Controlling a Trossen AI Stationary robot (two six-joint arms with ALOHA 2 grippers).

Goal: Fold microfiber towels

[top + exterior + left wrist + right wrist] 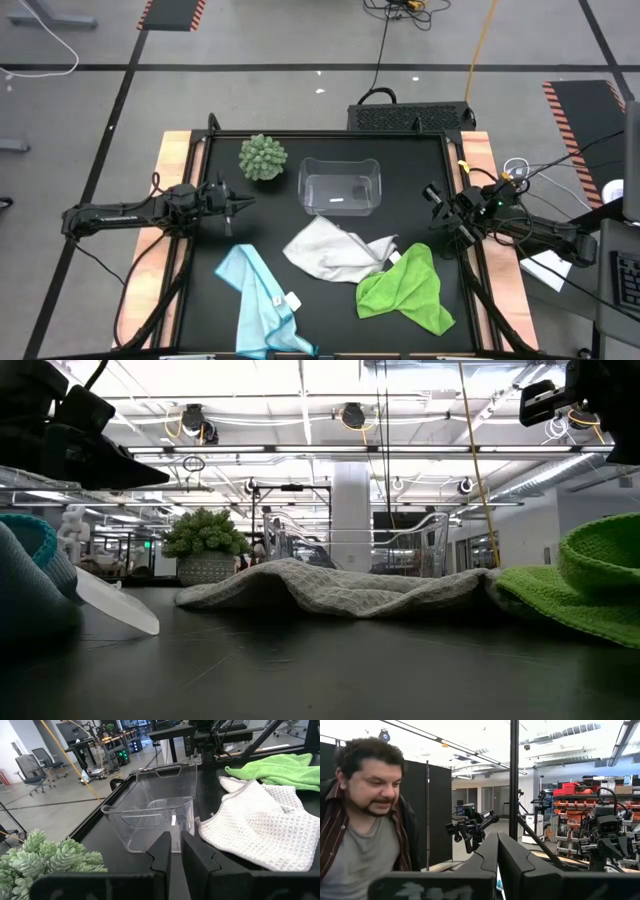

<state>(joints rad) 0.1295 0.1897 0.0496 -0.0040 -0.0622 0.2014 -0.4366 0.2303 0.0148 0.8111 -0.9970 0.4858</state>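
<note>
Three microfiber towels lie crumpled on the black table top. The white one (335,250) is in the middle, with one edge under the lime green one (405,290) at the near right. The light blue one (262,300), with a small white tag, lies at the near left. My left gripper (175,847) hovers over the table's left side and points at the bin. Its fingers stand a narrow slit apart, nothing between them. My right gripper (497,852) is shut and empty at the table's right edge (432,195), tipped upward, away from the towels.
A clear plastic bin (340,185) stands at the far middle, and a round green spiky plant (262,157) at the far left. Wooden rails run along both sides of the table. A person (365,820) shows close by in the right wrist view, beyond the table.
</note>
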